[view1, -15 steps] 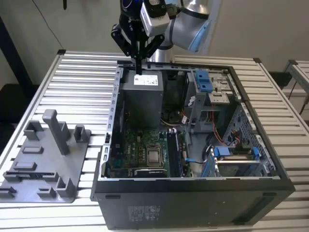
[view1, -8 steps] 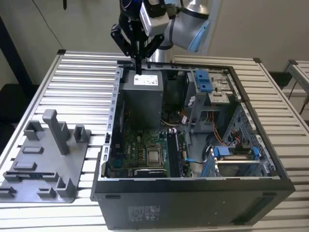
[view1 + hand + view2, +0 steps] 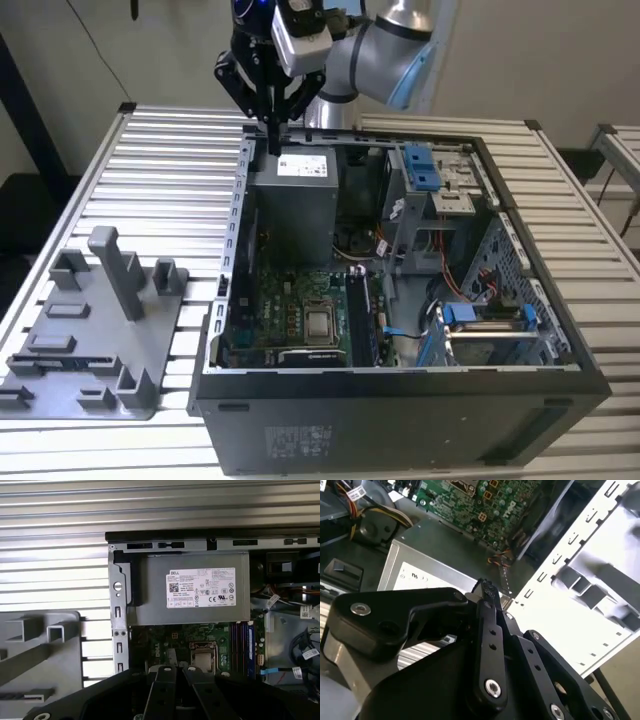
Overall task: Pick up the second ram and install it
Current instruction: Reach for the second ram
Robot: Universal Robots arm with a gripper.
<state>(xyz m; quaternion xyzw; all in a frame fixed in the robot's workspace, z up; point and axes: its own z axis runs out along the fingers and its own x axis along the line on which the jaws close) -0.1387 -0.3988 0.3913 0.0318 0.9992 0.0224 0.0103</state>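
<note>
My gripper (image 3: 270, 138) hangs shut over the back corner of the open computer case (image 3: 232, 250), on the exterior view's left, just above the grey power supply (image 3: 300, 195). In the second wrist view the fingertips (image 3: 487, 587) are pressed together with nothing visible between them. A thin dark stick, apparently the second ram (image 3: 60, 361), lies flat in a slot of the grey holder tray (image 3: 100, 340), far from the gripper. The motherboard's memory slots (image 3: 364, 318) (image 3: 242, 647) sit beside the processor socket (image 3: 320, 322).
The case stands on a slatted metal table (image 3: 170, 170). Upright posts (image 3: 118, 270) rise from the tray. Blue drive brackets (image 3: 422, 165) and loose cables (image 3: 455, 290) fill the case on the exterior view's right.
</note>
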